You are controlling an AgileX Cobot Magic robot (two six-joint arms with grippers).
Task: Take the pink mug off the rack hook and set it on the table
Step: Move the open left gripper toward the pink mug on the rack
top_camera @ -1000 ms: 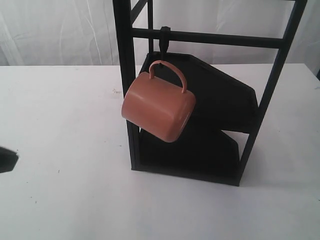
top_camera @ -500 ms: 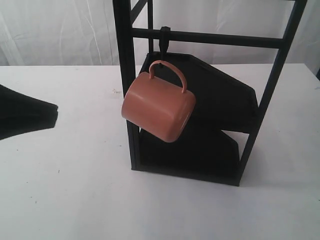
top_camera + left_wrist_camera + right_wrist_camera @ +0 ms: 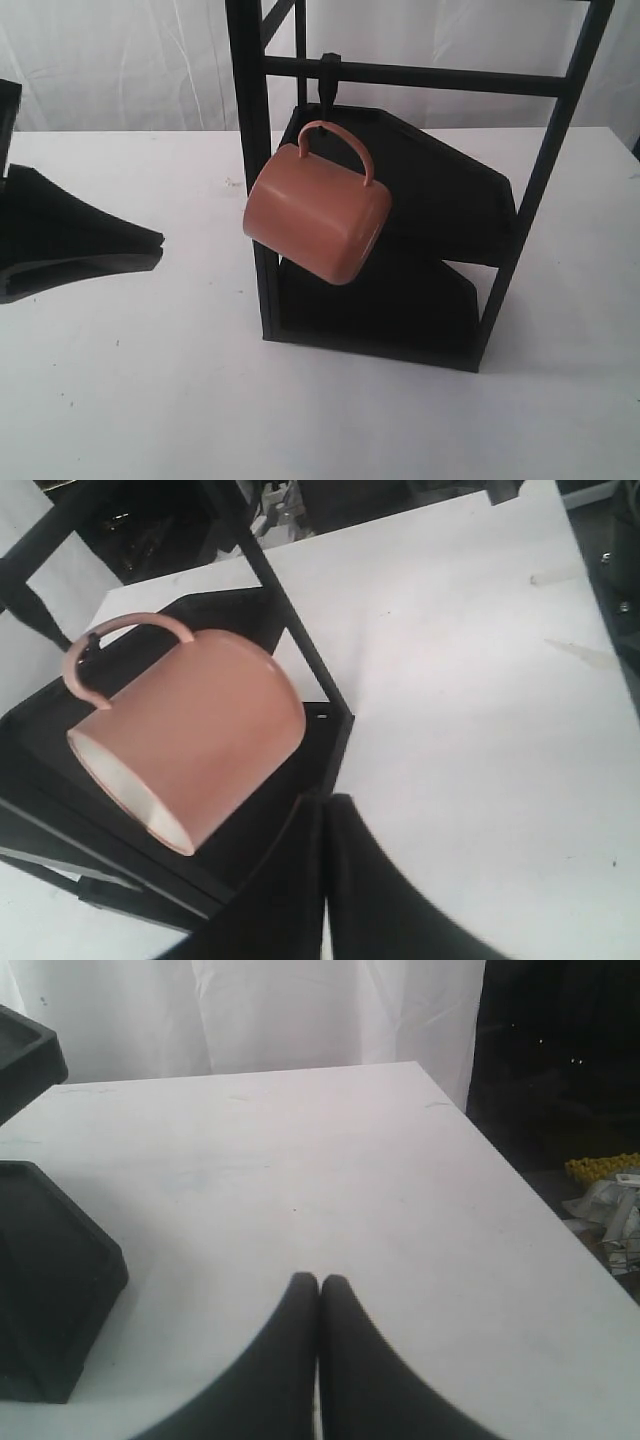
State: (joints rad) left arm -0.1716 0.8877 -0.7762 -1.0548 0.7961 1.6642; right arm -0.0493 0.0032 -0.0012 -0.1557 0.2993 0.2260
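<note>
both the left gripper [image 3: 324, 802] and right gripper [image 3: 319, 1281] sit closed, empty, above the white table [image 3: 150, 400] before a white curtain [image 3: 250, 1010]

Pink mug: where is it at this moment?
In the exterior view, the pink mug hangs by its handle from the rack hook, beside the left post of the rack, above the table.

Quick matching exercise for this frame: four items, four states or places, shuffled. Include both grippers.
1. pink mug
2. left gripper
3. right gripper
4. rack hook

A. shut, over the table, mug not in its wrist view
B. fixed on the rack, mug handle looped over it
C. hanging tilted, off the table
D. shut, tips close to the mug

Pairs: 1-C, 2-D, 3-A, 4-B
</note>
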